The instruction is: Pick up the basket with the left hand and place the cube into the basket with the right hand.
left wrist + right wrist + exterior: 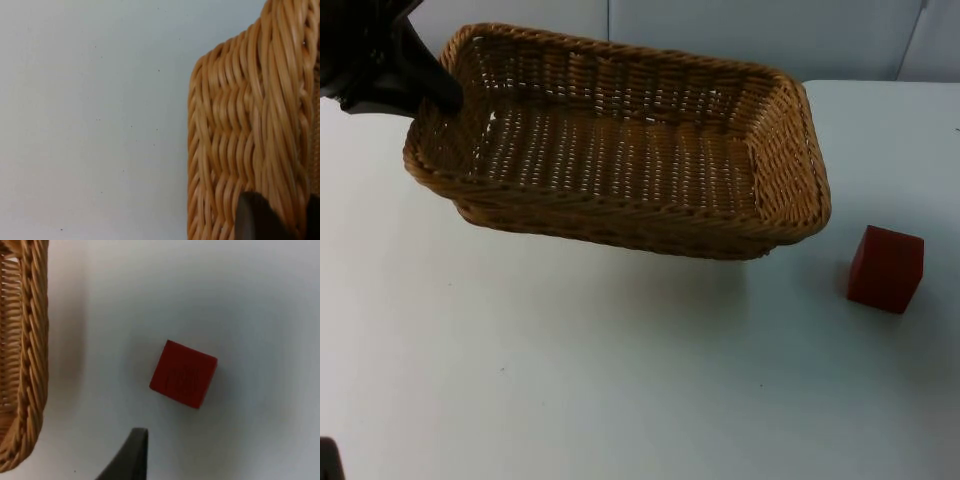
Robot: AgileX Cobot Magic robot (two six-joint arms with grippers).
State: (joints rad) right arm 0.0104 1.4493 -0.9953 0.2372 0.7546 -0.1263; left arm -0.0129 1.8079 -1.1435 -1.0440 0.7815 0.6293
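Note:
The woven wicker basket (pixel 620 208) hangs tilted above the table, casting a shadow below it. My left gripper (pixel 442 92) is shut on the rim at the middle of the basket's left end. In the left wrist view the gripper (pixel 285 220) clamps the basket wall (pixel 240 125). The basket holds nothing. A red cube (pixel 886 268) rests on the table to the right of the basket, apart from it. My right gripper (pixel 132 457) hovers above the cube (pixel 183 373), with the basket's end rim (pixel 31 340) beside it.
The white table (pixel 570 380) stretches bare in front of the basket. A grey partition wall (pixel 770 30) stands behind it.

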